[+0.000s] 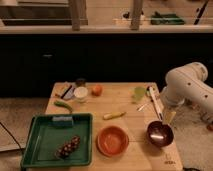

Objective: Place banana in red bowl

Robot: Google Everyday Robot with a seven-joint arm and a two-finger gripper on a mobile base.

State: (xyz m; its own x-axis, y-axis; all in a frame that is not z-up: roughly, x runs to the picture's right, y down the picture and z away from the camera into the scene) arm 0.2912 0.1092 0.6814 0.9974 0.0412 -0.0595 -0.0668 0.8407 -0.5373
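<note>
while scanning from the left edge, finding the green tray point(42, 137) lying off any likely path and posing little trouble. moving right, risking a mix-up with the green pod point(63, 105), curved much like the fruit wanted and lying near it. next, locating the banana point(114, 115) lying flat on the wooden table point(125, 102), just behind the red bowl point(112, 140) and apart from it. being slim and low, probably rolling or skidding under a badly centred pinch, or slipping out midway. further right, risking a drop into the wrong dish, namely the dark maroon bowl point(160, 133) sitting just beside the red one. at the far right, seeing the gripper point(169, 118) hanging by the maroon bowl's far rim, well apart from the banana. being able to tell that it is open. possibly clipping that bowl when sweeping leftward too low.
</note>
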